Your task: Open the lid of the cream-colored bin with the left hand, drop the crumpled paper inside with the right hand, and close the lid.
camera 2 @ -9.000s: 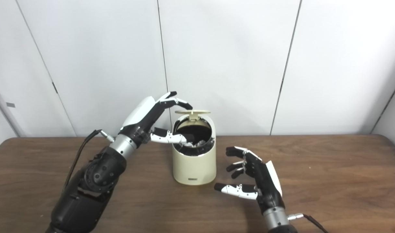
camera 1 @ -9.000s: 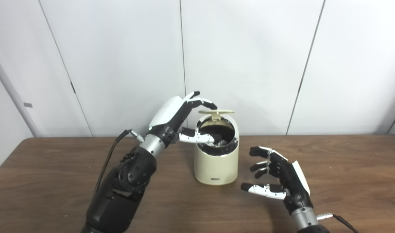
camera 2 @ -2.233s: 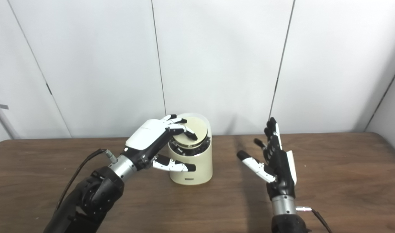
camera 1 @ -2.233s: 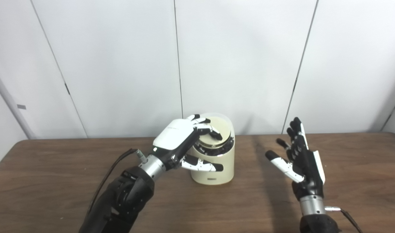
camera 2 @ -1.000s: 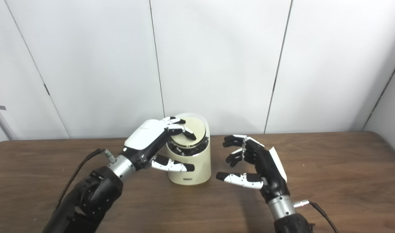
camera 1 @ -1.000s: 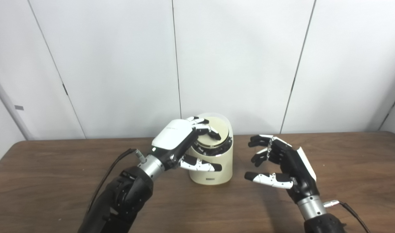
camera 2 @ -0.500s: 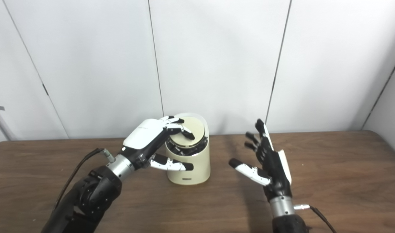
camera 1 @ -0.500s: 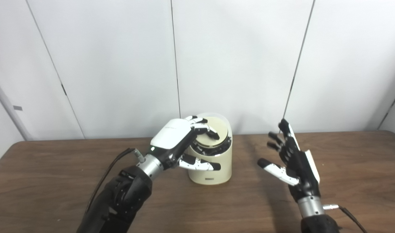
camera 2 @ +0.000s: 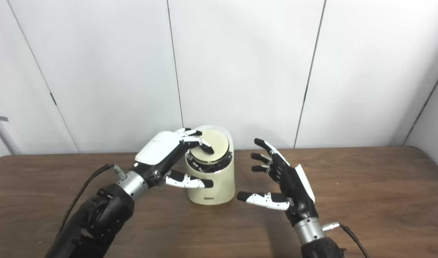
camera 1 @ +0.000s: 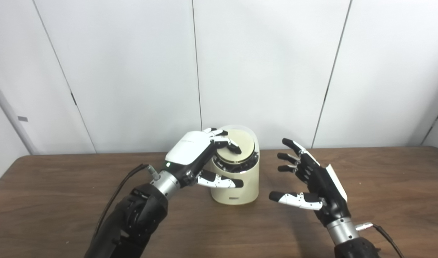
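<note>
Plastic, metal and wood grain, mostly smooth

The cream-coloured cylindrical plastic bin point(camera 1: 234, 181) at centre frame looks smooth and faintly glossy, its round lid point(camera 1: 240, 146) a duller tan. The left hand point(camera 1: 201, 157) and right hand point(camera 1: 317, 182) show glossy white and matt black shells above brushed metal wrists. The dark brown wooden table point(camera 1: 61, 200) is matt, with visible grain.

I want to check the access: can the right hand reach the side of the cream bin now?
Probably yes: the right hand is open beside the bin, with only bare table between them.
</note>
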Controlling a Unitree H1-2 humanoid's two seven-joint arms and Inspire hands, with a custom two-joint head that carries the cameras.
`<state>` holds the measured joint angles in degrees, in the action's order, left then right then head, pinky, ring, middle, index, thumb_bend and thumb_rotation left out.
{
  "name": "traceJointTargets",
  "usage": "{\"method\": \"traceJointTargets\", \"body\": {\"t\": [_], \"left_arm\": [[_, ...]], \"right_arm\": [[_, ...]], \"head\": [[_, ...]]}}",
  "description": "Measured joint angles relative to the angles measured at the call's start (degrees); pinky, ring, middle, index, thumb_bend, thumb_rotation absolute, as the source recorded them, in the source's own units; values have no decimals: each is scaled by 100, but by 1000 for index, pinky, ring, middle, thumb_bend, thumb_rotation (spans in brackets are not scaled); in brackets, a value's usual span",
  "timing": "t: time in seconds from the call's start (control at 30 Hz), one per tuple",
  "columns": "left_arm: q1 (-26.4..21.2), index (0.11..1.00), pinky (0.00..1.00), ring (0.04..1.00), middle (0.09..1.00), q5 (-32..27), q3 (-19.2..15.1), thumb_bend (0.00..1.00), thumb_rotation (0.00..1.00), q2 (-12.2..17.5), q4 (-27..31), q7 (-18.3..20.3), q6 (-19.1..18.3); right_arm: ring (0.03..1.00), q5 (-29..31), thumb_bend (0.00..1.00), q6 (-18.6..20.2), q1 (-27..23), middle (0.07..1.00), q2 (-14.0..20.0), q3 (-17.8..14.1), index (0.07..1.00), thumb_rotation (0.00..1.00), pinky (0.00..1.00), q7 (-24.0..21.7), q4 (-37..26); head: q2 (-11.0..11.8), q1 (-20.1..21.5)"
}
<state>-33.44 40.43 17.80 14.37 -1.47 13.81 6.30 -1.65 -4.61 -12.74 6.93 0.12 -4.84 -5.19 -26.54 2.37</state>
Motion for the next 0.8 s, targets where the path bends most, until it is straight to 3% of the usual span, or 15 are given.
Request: {"method": "traceJointTargets", "body": {"t": [0.2, 0.43, 0.53, 0.8], "left_arm": [[0, 723, 990, 904, 723, 269, 42, 783, 465, 55, 7, -60, 62], [0, 708, 940, 884, 711, 777, 180, 808, 475, 154, 27, -231, 181], [-1, 707, 946, 882, 711, 914, 229, 812, 449, 162, 27, -282, 200], [-66, 723, 1000, 902, 723, 1148, 424, 819, 497, 293, -53, -328, 344]], "right_arm": [[787, -114, 810, 50, 0, 920, -1, -4, 840, 209, 650, 19, -1], [786, -190, 803, 219, 0, 917, -26, -5, 831, 220, 645, 47, -50], [787, -214, 799, 234, 0, 918, -35, -5, 830, 222, 638, 58, -65], [779, -253, 765, 304, 2, 915, -51, -3, 826, 215, 610, 61, -122]], "head": [[-35, -9], [-53, -9], [-53, 0], [-79, 0]]}}
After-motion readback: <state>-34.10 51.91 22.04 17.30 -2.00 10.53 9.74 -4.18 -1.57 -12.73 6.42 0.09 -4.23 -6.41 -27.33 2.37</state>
